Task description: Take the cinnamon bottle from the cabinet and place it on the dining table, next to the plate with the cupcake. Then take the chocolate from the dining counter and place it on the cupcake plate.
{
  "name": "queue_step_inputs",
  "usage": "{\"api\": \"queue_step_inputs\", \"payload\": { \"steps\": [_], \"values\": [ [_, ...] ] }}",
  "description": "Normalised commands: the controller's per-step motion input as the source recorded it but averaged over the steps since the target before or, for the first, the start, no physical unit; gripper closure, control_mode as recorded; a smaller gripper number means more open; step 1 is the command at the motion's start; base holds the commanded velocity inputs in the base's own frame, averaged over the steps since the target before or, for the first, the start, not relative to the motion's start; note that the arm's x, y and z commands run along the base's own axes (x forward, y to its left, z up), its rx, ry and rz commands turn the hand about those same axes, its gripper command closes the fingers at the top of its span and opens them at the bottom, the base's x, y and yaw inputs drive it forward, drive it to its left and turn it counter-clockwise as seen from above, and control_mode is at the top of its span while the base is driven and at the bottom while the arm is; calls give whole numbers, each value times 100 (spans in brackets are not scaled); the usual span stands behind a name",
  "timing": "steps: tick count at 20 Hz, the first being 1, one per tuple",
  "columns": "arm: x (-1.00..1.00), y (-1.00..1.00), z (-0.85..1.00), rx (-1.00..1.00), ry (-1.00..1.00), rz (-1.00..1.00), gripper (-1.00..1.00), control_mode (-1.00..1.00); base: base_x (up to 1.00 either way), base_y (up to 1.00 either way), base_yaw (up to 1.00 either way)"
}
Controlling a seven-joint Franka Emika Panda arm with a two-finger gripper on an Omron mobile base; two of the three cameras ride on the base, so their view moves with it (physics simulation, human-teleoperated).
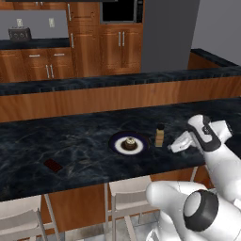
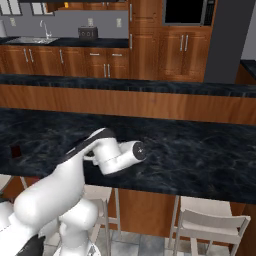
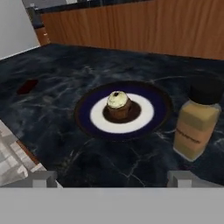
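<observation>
In the left base view the white arm is rising from the lower right of the frame and reaching over the black marbled counter (image 1: 70,136), its gripper (image 1: 175,145) hanging at right of centre, just to the right of the cinnamon bottle (image 1: 160,136). The jaws are standing wide open and are holding nothing; in the hand view the two finger tips (image 3: 41,178) are sitting far apart at the bottom of the frame, with bare counter between them.

The cinnamon bottle is standing upright on the counter, just to the right of the plate (image 1: 115,141), near it but apart from the rim. In the hand view the bottle (image 3: 195,127) is showing at the right of the frame, tan with a dark cap, just beside the dark rim of the plate (image 3: 144,117), which is lying at the centre. The cupcake (image 3: 118,105) is sitting in the middle of the plate, brown with a pale top; in the left base view it (image 1: 130,142) is appearing as a small brown lump at frame centre.

The chocolate (image 1: 53,165) is lying flat on the counter at the lower left of the left base view, well apart from the plate. In the hand view it (image 3: 27,86) is showing at the left edge, and in the right base view it (image 2: 16,151) is peeking in at the far left, while the arm's wrist is covering the middle of that frame.

Behind the counter a higher black-topped wooden ledge (image 1: 117,80) is running across the frame, with wooden kitchen cabinets (image 1: 120,47) beyond it at the top.
</observation>
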Motion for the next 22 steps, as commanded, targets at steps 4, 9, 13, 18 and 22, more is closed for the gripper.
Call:
{"api": "queue_step_inputs", "payload": {
  "steps": [4, 9, 13, 18, 22],
  "values": [
    [-35, 47, 44, 0, 17, -5, -100, -100, 0, 0, 0],
    [-35, 48, 38, -1, 19, 0, -100, -100, 0, 0, 0],
    [-24, 70, 16, -8, 17, 0, -100, -100, 0, 0, 0],
    [-2, 79, 14, -12, 22, 0, -100, -100, 0, 0, 0],
    [0, 86, 18, -19, 17, 0, -100, -100, 0, 0, 0]
  ]
}}
